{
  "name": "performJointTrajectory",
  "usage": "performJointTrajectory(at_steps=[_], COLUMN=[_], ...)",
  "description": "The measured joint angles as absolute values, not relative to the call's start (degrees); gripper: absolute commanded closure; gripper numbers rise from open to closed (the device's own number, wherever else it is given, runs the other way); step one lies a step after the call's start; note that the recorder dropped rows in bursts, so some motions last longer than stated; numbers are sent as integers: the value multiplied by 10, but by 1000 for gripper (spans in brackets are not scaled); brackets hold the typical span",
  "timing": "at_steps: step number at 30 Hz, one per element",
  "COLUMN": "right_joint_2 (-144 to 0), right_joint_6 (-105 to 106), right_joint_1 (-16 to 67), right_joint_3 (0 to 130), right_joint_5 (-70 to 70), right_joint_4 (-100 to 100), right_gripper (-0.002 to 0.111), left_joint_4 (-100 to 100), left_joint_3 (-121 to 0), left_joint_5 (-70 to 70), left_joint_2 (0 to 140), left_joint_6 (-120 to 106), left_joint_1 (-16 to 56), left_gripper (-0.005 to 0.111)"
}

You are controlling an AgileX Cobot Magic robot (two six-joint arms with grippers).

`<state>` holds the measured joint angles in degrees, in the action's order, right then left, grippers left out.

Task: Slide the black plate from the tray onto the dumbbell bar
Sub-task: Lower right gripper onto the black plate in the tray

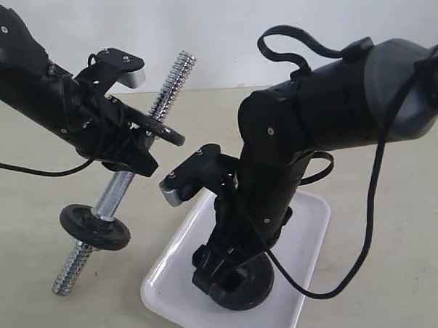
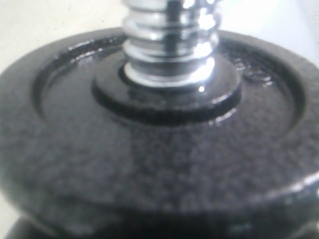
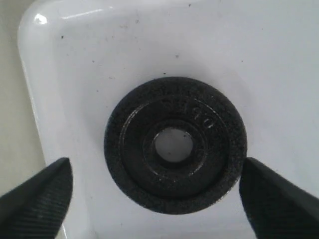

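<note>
A black plate (image 3: 174, 149) lies flat on the white tray (image 3: 75, 74). My right gripper (image 3: 159, 199) is open just above it, one finger on each side of the rim with a small gap. In the exterior view this plate (image 1: 257, 287) shows under the right gripper (image 1: 235, 283), near the tray's (image 1: 308, 218) near end. My left gripper (image 1: 135, 149) holds the chrome dumbbell bar (image 1: 118, 189) tilted in the air. A second plate (image 1: 163, 130) sits on the bar right against that gripper. It fills the left wrist view, where this plate (image 2: 159, 164) hides the jaws. A third plate (image 1: 97, 226) sits lower on the bar.
The bar's upper threaded end (image 1: 175, 79) points up and away, and its lower threaded end (image 1: 67, 276) hangs close to the beige table (image 1: 51, 316). A black cable (image 1: 367, 223) loops down from the right arm beside the tray.
</note>
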<state>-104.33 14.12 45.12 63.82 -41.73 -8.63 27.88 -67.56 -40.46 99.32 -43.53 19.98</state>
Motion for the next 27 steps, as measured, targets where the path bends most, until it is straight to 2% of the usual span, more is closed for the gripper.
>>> performJointTrajectory(at_steps=[27], right_joint_2=[-1064], right_joint_6=[128], right_joint_1=[451], right_joint_3=[639], right_joint_5=[-411], right_joint_4=[-71], right_gripper=[16], left_joint_4=[279], left_joint_3=[-676], left_joint_5=[-405], left_joint_2=[992], left_joint_6=[-435], left_joint_1=[200], left_gripper=[102])
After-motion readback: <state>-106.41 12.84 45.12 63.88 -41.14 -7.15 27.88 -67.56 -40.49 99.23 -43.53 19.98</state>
